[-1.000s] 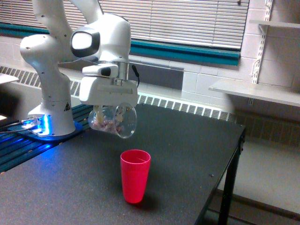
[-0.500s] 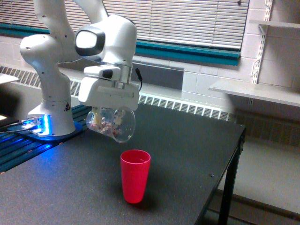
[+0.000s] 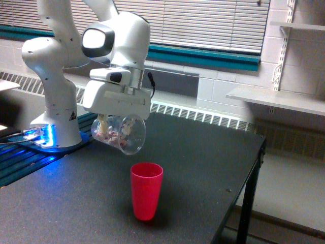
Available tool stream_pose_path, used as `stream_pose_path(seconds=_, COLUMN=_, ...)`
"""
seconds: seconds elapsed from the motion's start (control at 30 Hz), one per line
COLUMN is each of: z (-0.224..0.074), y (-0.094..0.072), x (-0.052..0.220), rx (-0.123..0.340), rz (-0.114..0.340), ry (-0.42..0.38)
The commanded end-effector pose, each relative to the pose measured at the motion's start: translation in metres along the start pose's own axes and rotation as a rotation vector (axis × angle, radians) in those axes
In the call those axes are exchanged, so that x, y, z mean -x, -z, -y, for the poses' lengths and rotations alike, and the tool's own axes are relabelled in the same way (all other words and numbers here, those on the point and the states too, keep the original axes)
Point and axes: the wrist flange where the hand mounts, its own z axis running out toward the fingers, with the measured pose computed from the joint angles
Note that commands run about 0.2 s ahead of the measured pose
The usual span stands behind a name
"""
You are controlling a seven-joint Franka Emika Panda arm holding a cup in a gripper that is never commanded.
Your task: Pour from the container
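Exterior view, gripper (image 3: 118, 122) holding tilted container (image 3: 119, 134), red cup (image 3: 147, 190) below, label unreadable.

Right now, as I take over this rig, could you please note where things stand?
Gripper: shut on the clear container, held tipped on its side above the table.
Container: pink and whitish pieces are inside; its mouth faces the exterior view's right, above and a little left of the red cup.
Done: container lifted and tilted.
Left: nothing visibly pouring; whether the red cup holds anything cannot be seen.
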Motion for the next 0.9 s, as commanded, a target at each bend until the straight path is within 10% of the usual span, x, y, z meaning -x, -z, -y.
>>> stream_pose_path(seconds=0.03, z=-0.004, y=-0.006, x=-0.001, rx=-0.003, rz=0.0, ry=0.02)
stream_pose_path(seconds=0.9, z=-0.011, y=-0.018, x=-0.007, rx=0.032, rz=0.004, ry=0.096)
